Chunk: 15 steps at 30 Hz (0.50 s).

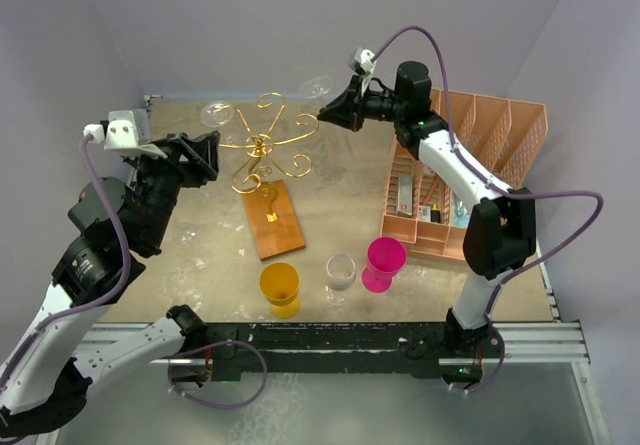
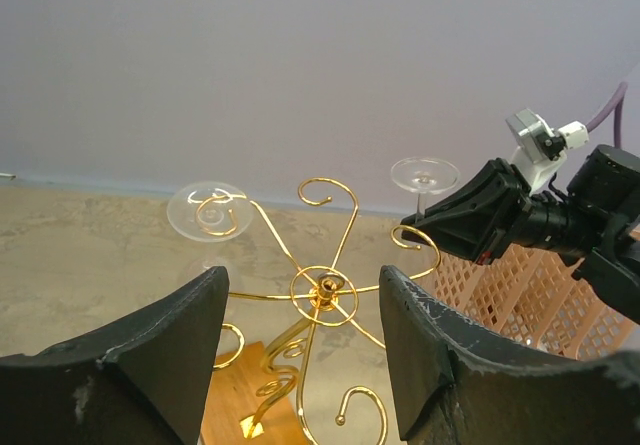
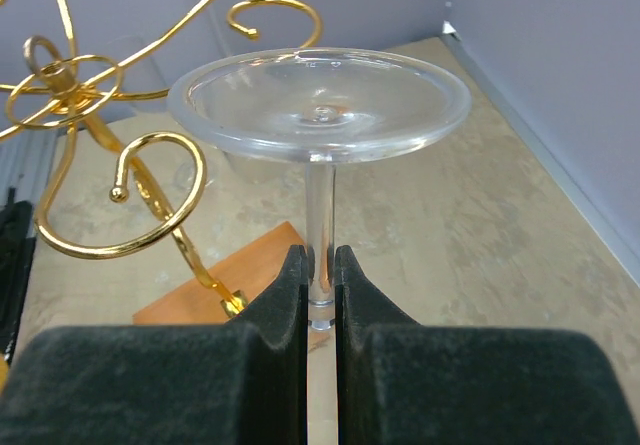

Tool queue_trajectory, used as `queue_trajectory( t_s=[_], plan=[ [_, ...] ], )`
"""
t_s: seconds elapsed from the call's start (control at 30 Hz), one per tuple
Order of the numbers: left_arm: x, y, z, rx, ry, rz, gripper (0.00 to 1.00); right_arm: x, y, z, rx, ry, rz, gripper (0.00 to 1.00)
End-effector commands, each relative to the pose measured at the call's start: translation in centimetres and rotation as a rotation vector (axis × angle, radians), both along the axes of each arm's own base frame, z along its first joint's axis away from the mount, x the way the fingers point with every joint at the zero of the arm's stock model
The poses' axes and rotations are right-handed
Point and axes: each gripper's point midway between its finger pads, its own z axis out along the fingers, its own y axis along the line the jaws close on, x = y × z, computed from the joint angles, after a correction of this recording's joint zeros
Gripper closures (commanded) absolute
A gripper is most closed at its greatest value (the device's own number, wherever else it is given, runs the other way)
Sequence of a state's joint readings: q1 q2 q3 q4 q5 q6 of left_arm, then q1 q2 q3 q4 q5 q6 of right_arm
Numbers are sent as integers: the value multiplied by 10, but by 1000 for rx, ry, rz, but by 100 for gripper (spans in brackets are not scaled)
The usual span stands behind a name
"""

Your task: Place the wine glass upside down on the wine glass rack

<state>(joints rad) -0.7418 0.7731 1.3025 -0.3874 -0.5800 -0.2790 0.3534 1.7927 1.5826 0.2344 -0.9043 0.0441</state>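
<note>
One wine glass (image 3: 320,100), foot up and stem vertical, is pinched at the stem by your right gripper (image 3: 320,260). The wine glass rack (image 1: 260,146) offers its nearest curl just beside the stem, toward the hub. Your left gripper (image 2: 300,285) gapes empty opposite.

Bright, soft, even overhead light in all three views, with only faint diffuse shadows on the table (image 1: 340,205) and no harsh glare. There are small glints on the gold wire of the wine glass rack (image 1: 262,147) and a pale sheen on the wine glass (image 3: 320,105) foot. The top view is sharp with slight bowing at the edges, while both wrist views are crisp mid-range, with the left fingers (image 2: 130,365) and right fingers (image 3: 150,385) close-up and a bit soft.
</note>
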Motion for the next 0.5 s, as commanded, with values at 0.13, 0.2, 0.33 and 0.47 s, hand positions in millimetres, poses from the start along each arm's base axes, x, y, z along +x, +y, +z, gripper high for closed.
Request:
queue_trajectory(
  t_s=[0.13,0.2,0.33,0.47],
  plan=[
    [3,-12,7,-43,11,-37,41,-25,20,42,119,-118,254,100],
    [3,-13,8,-48,10,-41,41,-28,22,40,132,-104,282,100],
    [4,-14,11,-60,4,-43,41,-33,28,33,159,-68,333,100],
    [4,-16,13,-61,3,-48,41,-42,36,36,195,-56,377,100]
  ],
)
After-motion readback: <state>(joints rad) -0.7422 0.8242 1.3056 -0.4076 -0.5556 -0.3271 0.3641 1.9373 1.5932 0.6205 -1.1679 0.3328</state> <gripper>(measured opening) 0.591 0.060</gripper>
